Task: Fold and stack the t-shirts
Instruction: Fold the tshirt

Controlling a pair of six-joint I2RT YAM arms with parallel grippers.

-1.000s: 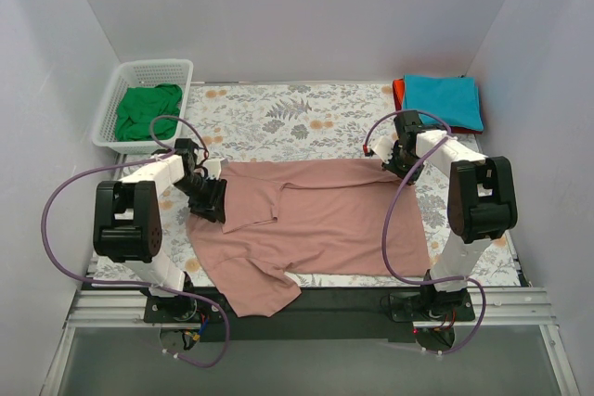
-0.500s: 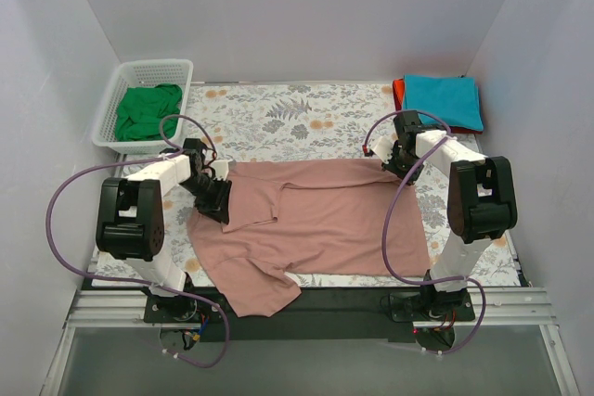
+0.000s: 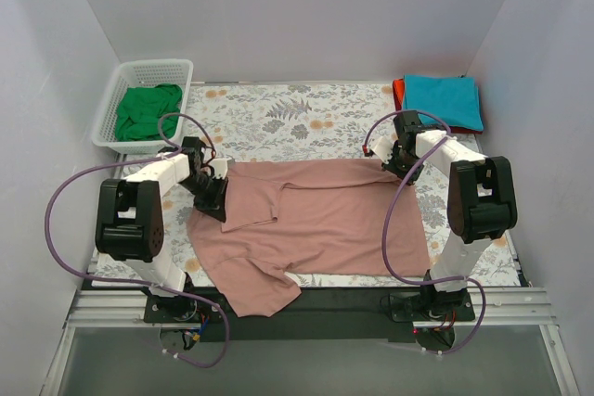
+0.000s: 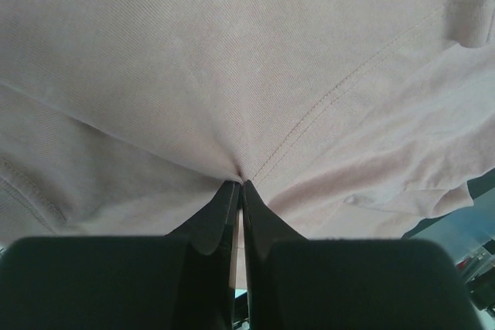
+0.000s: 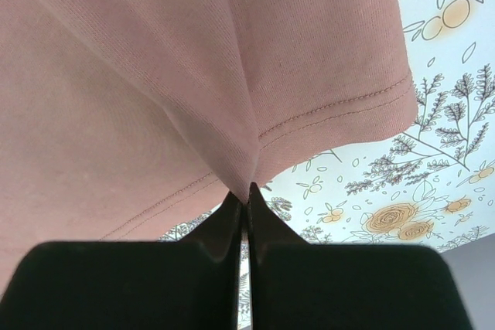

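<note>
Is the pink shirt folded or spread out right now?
Mostly spread: the pink t-shirt lies open across the floral tablecloth, only its far side turned over from the left hand to the right hand.

Bright, even, soft-shadowed light — overhead view sharp, wrist close-ups slightly soft.

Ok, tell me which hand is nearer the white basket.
Left. The left hand grips the pink t-shirt close to the basket; the right hand holds its opposite edge, near the teal shirt.

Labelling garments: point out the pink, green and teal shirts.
pink shirt (image 3: pixel 325 220), top external view, middle of body.
green shirt (image 3: pixel 144 110), top external view, its crumpled middle.
teal shirt (image 3: pixel 444 99), top external view, its flat top.
</note>
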